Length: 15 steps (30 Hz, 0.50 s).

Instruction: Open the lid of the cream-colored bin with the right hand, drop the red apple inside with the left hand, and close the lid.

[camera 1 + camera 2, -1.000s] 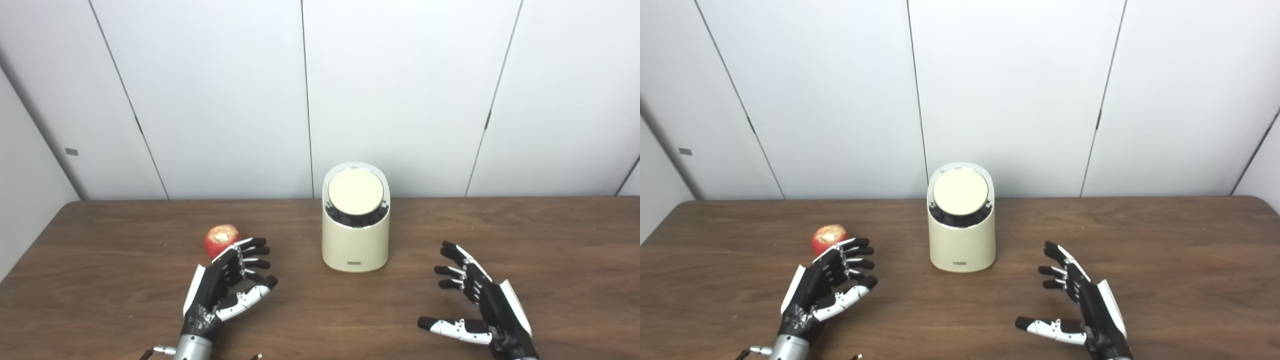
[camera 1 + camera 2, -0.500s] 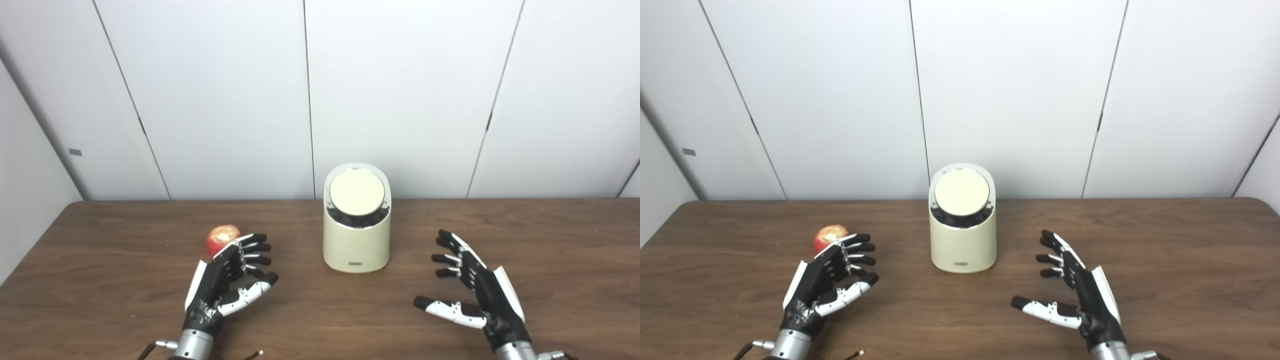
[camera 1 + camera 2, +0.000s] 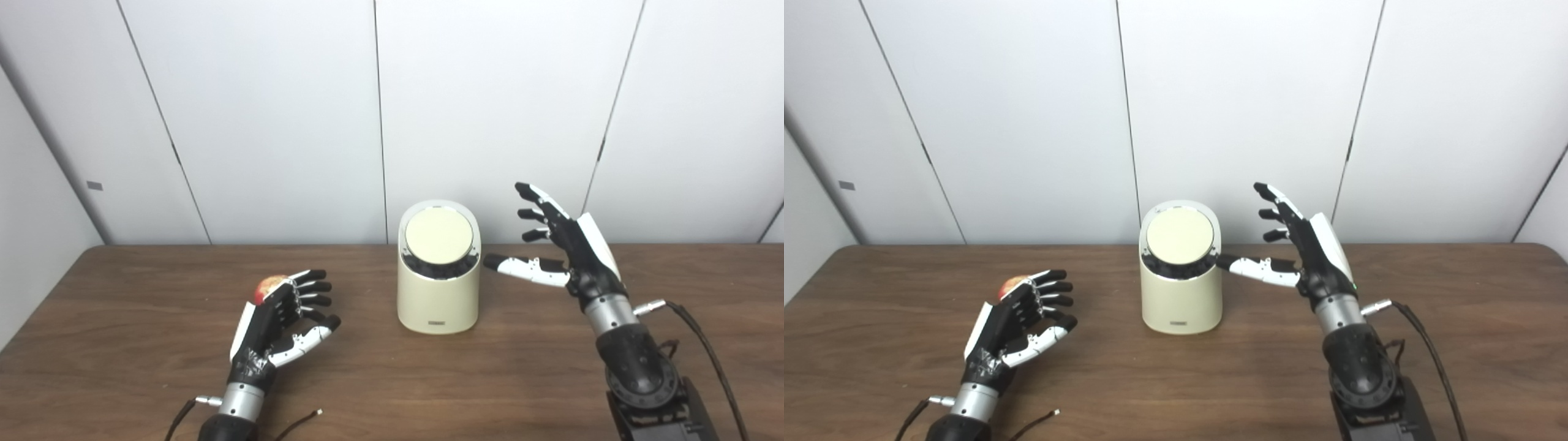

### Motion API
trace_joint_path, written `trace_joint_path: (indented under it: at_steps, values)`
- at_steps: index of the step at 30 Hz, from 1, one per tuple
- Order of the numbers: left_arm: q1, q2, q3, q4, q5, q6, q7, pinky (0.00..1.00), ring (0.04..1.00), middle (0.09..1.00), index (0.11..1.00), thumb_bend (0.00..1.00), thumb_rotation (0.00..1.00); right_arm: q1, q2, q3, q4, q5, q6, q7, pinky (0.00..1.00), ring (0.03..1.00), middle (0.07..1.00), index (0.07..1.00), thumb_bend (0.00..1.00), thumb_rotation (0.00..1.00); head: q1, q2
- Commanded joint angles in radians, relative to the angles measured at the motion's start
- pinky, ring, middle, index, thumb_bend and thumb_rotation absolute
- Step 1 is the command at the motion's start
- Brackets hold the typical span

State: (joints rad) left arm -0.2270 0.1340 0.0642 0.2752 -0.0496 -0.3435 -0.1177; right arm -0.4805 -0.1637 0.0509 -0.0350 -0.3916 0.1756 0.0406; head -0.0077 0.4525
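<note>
Where the cream-colored bin [image 3: 437, 288] stands near the middle of the table [image 3: 122, 343], a small dark label sits low on its front, too small to read. Its round lid [image 3: 438, 236] lies shut, tilted toward the viewer, with a dark ring beneath it. The table is dark brown wood grain, its far edge meeting a plain white panelled wall [image 3: 275, 110] with thin vertical seams; a small grey tag shows on the wall at far left. The right hand [image 3: 566, 245] is raised beside the bin's top on its right, fingers spread wide and holding nothing, thumb pointing at the bin's upper rim, close to it; contact cannot be told. The left hand [image 3: 278, 324] hovers low over the table to the bin's left, fingers apart and empty. The red apple [image 3: 269, 286] sits just behind its fingertips, mostly hidden. Bare wood lies open in front of the bin and toward both table ends.
</note>
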Motion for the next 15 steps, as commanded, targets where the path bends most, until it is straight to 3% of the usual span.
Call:
trace_joint_path:
  at_steps: [1,5,10,15]
  values:
    - [0.027,-0.012,-0.005,0.052,-0.004,-0.039,0.007,0.56,0.663,0.721,0.774,0.67,0.15,-0.067,-0.004,-0.005,-0.012,0.015,0.022,0.008,0.68,0.847,0.913,0.893,0.83,0.45,0.0,0.001]
    - [0.027,-0.012,-0.005,0.054,-0.002,-0.044,0.009,0.56,0.665,0.725,0.775,0.67,0.15,-0.126,-0.005,0.007,-0.008,0.014,0.074,0.019,0.73,0.861,0.911,0.905,0.82,0.4,0.0,0.001]
    - [0.028,-0.011,-0.007,0.055,-0.006,-0.044,0.003,0.56,0.665,0.723,0.772,0.67,0.13,-0.186,-0.018,0.039,0.022,-0.014,0.11,0.033,0.69,0.86,0.931,0.918,0.8,0.39,-0.001,0.004]
    - [0.034,-0.011,-0.011,0.042,-0.003,-0.034,0.001,0.56,0.665,0.724,0.773,0.67,0.14,-0.236,-0.031,0.089,0.052,-0.076,0.154,0.039,0.59,0.812,0.912,0.921,0.8,0.43,-0.001,0.007]
